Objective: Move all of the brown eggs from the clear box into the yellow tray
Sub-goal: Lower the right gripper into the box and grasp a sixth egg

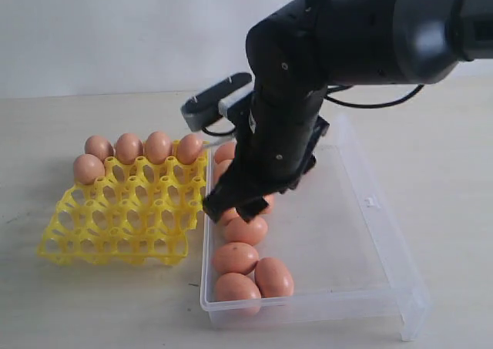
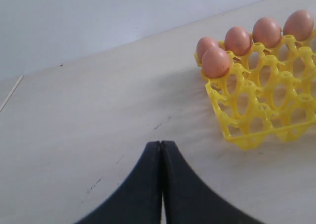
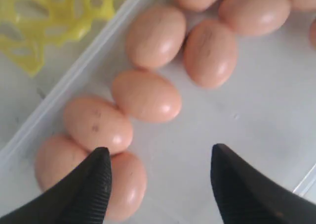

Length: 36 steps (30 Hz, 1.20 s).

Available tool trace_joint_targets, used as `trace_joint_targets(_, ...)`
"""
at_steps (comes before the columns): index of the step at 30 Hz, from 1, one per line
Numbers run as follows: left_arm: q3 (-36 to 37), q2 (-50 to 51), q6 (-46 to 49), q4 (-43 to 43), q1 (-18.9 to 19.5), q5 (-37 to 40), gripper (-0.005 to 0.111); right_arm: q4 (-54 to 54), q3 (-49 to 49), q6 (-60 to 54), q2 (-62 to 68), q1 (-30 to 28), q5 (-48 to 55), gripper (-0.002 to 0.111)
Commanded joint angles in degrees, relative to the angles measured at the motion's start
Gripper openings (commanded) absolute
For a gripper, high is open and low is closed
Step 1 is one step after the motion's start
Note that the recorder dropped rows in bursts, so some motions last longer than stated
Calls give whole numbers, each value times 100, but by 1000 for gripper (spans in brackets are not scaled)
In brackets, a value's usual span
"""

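The yellow tray [image 1: 115,226] lies on the left of the table and holds several brown eggs [image 1: 128,147] along its far row and far-left corner. More brown eggs [image 1: 235,257] lie along the left wall of the clear box [image 1: 362,249]. My right gripper [image 1: 233,208] hangs low over that row. In the right wrist view the right gripper [image 3: 160,155] is open, with bare box floor between its fingers. One finger [image 3: 94,179] stands over an egg [image 3: 126,184] beside it. My left gripper [image 2: 161,144] is shut and empty above the table, near the tray [image 2: 256,130].
The right arm's dark body [image 1: 308,79] covers the far part of the box and some eggs there. Bare box floor [image 1: 331,233] lies to the right of the egg row. A pale wall stands behind the table.
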Motion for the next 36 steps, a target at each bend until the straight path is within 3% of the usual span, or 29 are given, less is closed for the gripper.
trace_joint_targets(1, -23, -35, -31, 0, -21, -45, 0, 600, 474, -372, -96, 3, 378, 57)
trace_joint_targets(6, -23, -35, -31, 0, -21, -45, 0, 600, 809, 234, -96, 3, 395, 57)
trace_joint_targets(13, -23, -35, -31, 0, -21, -45, 0, 733, 821, 267, -82, 3, -102, 62)
trace_joint_targets(26, -23, -35, -31, 0, -21, -45, 0, 720, 821, 267, 529, 3, -498, 61)
trace_joint_targets(31, -23, -35, -31, 0, -21, -45, 0, 720, 821, 267, 628, 3, -498, 44)
trace_joint_targets(36, -23, -35, -31, 0, -21, -45, 0, 720, 821, 155, 675, -10, -459, 14)
